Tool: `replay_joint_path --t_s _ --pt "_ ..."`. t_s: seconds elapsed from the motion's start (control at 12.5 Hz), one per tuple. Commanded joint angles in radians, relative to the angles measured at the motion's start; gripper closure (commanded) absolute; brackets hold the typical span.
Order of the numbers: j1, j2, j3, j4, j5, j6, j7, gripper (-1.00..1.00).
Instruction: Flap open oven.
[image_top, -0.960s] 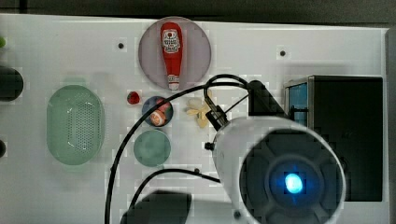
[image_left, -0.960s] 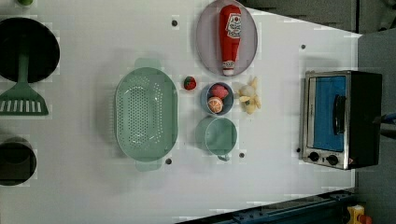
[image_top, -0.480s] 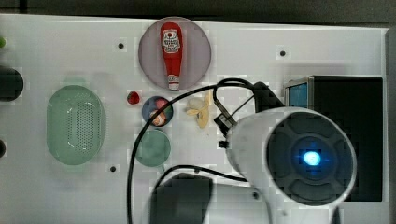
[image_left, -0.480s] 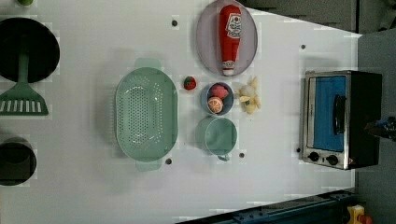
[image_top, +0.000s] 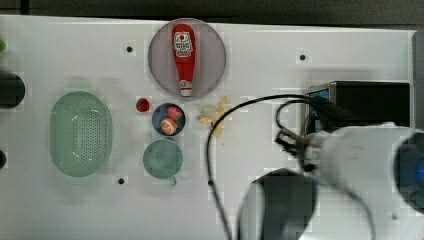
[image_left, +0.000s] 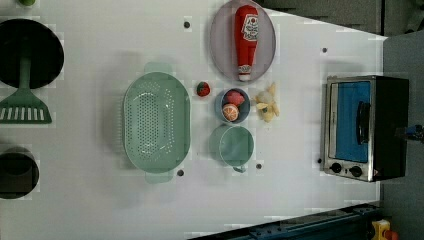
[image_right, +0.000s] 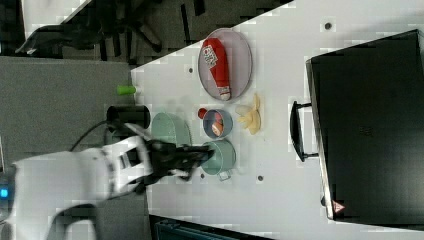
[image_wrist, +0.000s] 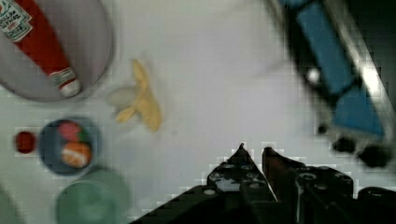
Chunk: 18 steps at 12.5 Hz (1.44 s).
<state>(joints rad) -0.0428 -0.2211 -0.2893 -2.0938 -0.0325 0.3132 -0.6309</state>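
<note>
The oven (image_left: 364, 127) stands at the table's (image_left: 100, 210) edge on the left view's right, door shut, its bar handle (image_left: 363, 122) untouched. The gripper (image_wrist: 252, 151), fingertips nearly together and empty, hangs near it; best hook the handle squarely and pull outward and down. The ketchup bottle's (image_top: 183, 56) label is unreadable.

A white table (image_left: 100, 210) is holding an oven (image_left: 365, 127), colander (image_left: 156, 121), plate (image_left: 220, 45), bowl (image_left: 220, 106), cup (image_left: 235, 146), peel (image_left: 267, 104).
</note>
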Motion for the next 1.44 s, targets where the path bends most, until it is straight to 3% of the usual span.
replay_joint_path --t_s 0.08,0.24,0.96,1.44 --pt "-0.036 0.050 -0.078 -0.035 -0.001 0.111 -0.470 0.65" --pt "-0.037 0.100 -0.116 -0.054 -0.001 0.197 -0.571 0.65" --pt "-0.048 0.308 -0.154 -0.143 -0.001 0.520 -0.578 0.65" --pt "-0.031 0.369 -0.139 -0.158 -0.014 0.588 -0.572 0.65"
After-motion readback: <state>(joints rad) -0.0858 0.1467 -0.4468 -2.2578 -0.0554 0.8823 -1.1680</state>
